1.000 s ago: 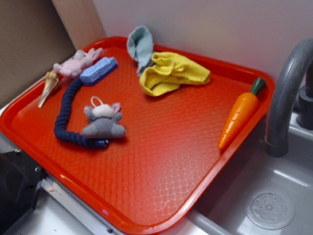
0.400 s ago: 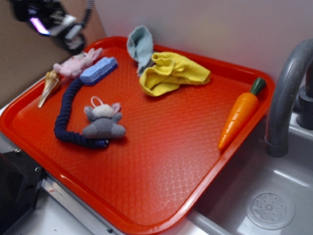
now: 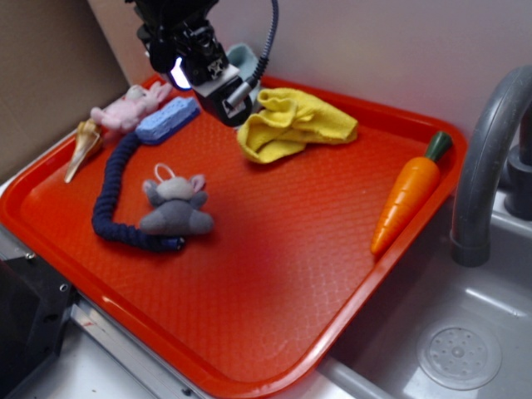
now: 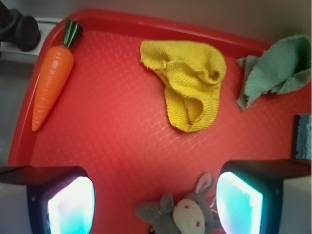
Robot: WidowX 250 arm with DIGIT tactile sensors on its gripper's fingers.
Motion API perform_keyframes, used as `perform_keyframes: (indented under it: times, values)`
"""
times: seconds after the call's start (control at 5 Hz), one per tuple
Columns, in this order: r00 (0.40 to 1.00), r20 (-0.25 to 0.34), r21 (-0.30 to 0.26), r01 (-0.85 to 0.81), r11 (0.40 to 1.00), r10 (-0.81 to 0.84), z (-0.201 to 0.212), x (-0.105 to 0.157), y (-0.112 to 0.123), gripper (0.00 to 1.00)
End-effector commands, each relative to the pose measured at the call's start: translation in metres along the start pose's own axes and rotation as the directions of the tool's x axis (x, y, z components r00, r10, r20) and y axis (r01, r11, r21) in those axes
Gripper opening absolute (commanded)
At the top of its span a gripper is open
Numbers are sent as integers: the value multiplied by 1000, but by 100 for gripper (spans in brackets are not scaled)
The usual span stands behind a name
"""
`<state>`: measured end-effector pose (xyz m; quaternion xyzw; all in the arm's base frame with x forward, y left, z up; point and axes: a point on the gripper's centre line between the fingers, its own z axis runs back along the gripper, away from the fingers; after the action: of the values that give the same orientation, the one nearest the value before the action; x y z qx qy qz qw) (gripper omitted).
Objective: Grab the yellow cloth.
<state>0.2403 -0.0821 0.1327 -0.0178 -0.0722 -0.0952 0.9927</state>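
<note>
On my red tray [image 3: 274,332] I see a toy carrot [image 3: 409,193] by the right rim, a grey plush mouse [image 3: 174,206] touching a dark blue rope [image 3: 112,199], a pink bunny [image 3: 131,106], a blue block [image 3: 168,120], and a blue-grey cloth [image 4: 278,68] by the back rim.

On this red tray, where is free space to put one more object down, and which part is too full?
The near half of the tray is bare, bounded by the grey mouse toy, the yellow cloth and the carrot. The far left corner is crowded: rope, pink bunny, blue block and the claw above them.
</note>
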Motion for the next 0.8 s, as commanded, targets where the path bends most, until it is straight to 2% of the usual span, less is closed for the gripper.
perform_keyframes:
  times: [0.0, 0.2, 0.4, 0.6]
  values:
    - [999, 48, -4, -1, 1000, 2, 12, 8, -4, 100]
    - [996, -37, 10, -85, 996, 86, -22, 53, 16, 100]
    - [996, 6, 103, -84, 991, 84, -40, 70, 17, 100]
    - [998, -25, 174, -48, 984, 53, -62, 82, 16, 100]
